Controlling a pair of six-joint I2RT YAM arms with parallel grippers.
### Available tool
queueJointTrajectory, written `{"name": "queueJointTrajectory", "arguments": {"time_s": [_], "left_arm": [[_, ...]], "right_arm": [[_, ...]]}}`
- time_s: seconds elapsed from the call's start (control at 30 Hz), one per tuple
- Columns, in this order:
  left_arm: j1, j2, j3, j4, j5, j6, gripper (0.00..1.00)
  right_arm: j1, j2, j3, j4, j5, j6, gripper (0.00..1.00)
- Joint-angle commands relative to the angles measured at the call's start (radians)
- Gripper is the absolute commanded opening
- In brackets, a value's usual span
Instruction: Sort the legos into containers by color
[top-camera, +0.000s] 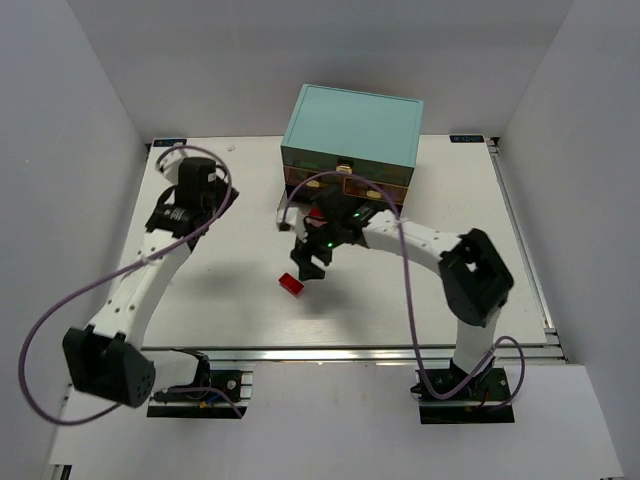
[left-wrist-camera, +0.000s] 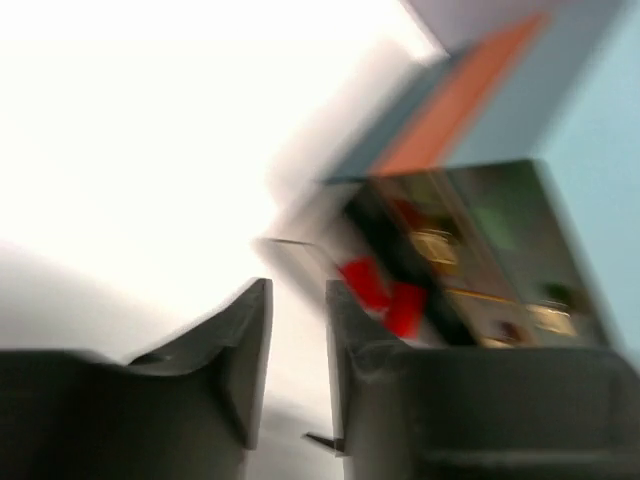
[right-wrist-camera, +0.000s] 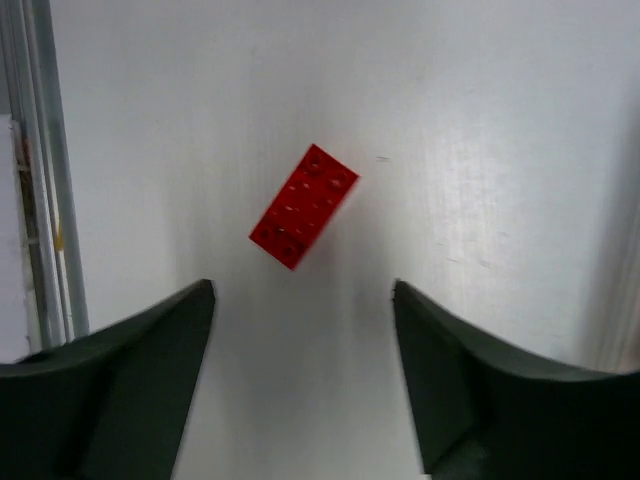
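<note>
One red lego lies flat on the white table, in front of the teal-topped cabinet with see-through drawers. My right gripper hovers just behind it, open and empty. In the right wrist view the red lego lies ahead of the wide-open gripper, studs up and turned diagonally. My left gripper is at the far left, away from the lego. Its wrist view is blurred: the gripper has a narrow gap with nothing in it. Blurred red shapes show by the cabinet front.
A pale drawer edge sticks out at the cabinet's lower left, partly hidden by my right arm. Purple cables loop over both arms. A metal rail runs along the table's near edge. White walls close in left, right and back.
</note>
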Motion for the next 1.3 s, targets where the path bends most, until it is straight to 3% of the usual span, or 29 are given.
{"name": "queueJointTrajectory", "arguments": {"time_s": [0.0,0.1,0.5,0.57,0.67,0.7,0.73,0.77,0.83,1.03,1.27], "left_arm": [[0.026,-0.112,-0.105,-0.272,-0.176,0.039,0.52],[0.026,-0.187,-0.161,-0.309,-0.192,0.035,0.61],[0.026,-0.351,-0.222,-0.508,-0.328,-0.031,0.65],[0.026,-0.354,-0.225,-0.545,-0.354,-0.040,0.67],[0.026,-0.354,-0.227,-0.577,-0.391,-0.042,0.69],[0.026,-0.356,-0.231,-0.577,-0.403,-0.042,0.69],[0.026,-0.353,-0.233,-0.577,-0.406,-0.037,0.70],[0.026,-0.350,-0.238,-0.574,-0.408,-0.036,0.70],[0.026,-0.333,-0.253,-0.556,-0.407,-0.027,0.72],[0.063,-0.240,-0.290,-0.515,-0.364,-0.016,0.78],[0.170,-0.190,-0.296,-0.412,-0.293,0.067,0.87]], "right_arm": [[0.076,0.087,0.098,-0.050,0.096,0.174,0.81],[0.113,0.143,0.129,-0.048,0.130,0.207,0.89],[0.223,0.267,0.126,0.079,0.437,0.244,0.87],[0.229,0.272,0.116,0.088,0.451,0.233,0.80],[0.240,0.272,0.086,0.105,0.488,0.210,0.51],[0.237,0.264,0.074,0.108,0.489,0.199,0.35],[0.237,0.255,0.066,0.108,0.488,0.196,0.27],[0.236,0.234,0.058,0.108,0.486,0.187,0.13],[0.229,0.200,0.023,0.126,0.488,0.164,0.00],[0.121,0.057,0.068,0.122,0.453,0.109,0.00],[-0.069,0.060,0.210,0.054,0.457,-0.014,0.00]]}}
